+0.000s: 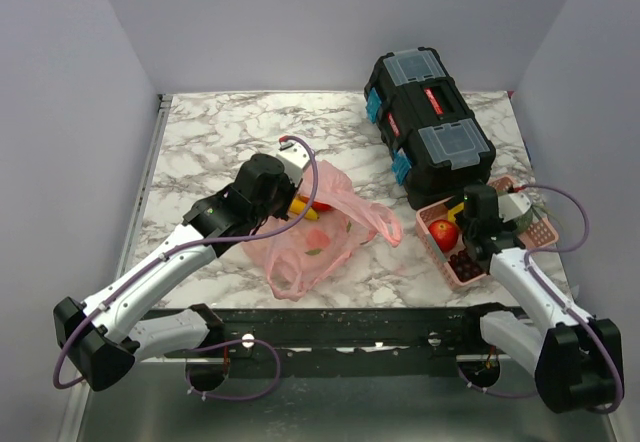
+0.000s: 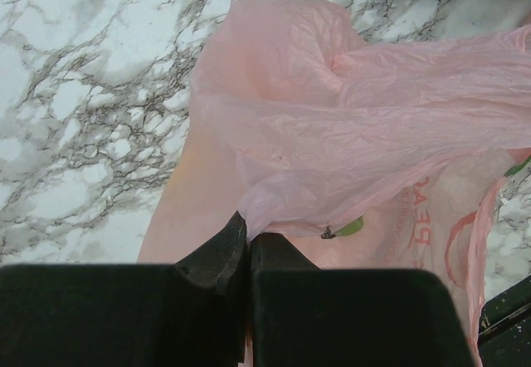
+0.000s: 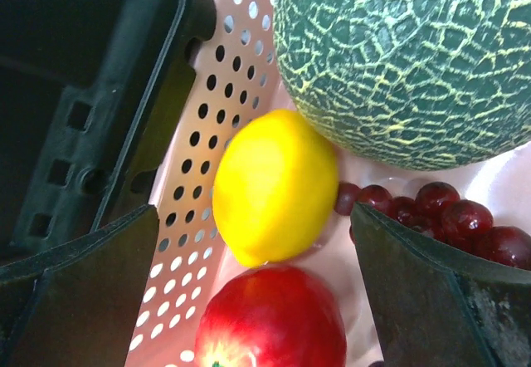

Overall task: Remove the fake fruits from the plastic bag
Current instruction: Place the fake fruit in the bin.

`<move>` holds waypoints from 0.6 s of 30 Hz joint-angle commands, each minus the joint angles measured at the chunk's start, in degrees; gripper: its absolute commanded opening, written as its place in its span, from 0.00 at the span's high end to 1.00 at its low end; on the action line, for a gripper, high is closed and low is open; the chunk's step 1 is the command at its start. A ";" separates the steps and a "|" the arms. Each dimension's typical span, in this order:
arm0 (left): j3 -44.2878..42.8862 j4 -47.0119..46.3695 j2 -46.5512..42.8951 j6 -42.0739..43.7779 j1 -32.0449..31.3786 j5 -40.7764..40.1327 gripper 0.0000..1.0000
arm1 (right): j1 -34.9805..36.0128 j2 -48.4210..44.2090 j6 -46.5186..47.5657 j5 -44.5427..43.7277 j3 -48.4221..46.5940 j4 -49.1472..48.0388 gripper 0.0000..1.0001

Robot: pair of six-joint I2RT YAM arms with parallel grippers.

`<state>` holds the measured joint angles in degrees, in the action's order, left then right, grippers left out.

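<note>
On your marble table (image 1: 200,132), a black toolbox (image 1: 428,122) sits at two o'clock, and touching it at three o'clock is a pink basket (image 1: 432,245) holding a red apple (image 1: 444,233), dark grapes (image 1: 465,262) and a netted green melon (image 3: 406,60).

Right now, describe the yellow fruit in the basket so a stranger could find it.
Start at the black toolbox on the right; the pink basket sits just in front of it. Against its perforated wall lies the yellow round fruit, the only yellow one among the green melon, red apple and dark grapes.
</note>
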<state>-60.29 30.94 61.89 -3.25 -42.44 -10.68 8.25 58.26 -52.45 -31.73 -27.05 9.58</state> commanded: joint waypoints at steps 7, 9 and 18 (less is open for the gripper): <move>-0.35 -0.55 0.51 0.10 0.20 1.95 1.00 | -0.10 -11.84 3.66 5.86 -3.53 9.92 0.00; -0.27 -0.62 0.41 0.29 0.20 2.19 1.00 | -0.10 -14.34 6.81 10.06 -5.50 10.02 0.00; -0.31 -0.46 0.78 0.55 0.31 4.17 1.00 | -0.13 -18.04 11.99 32.26 -9.08 4.66 0.06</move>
<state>-60.29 30.96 62.22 -3.11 -42.44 -8.99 8.23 40.75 -43.77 -12.12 -34.87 16.49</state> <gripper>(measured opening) 0.003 0.947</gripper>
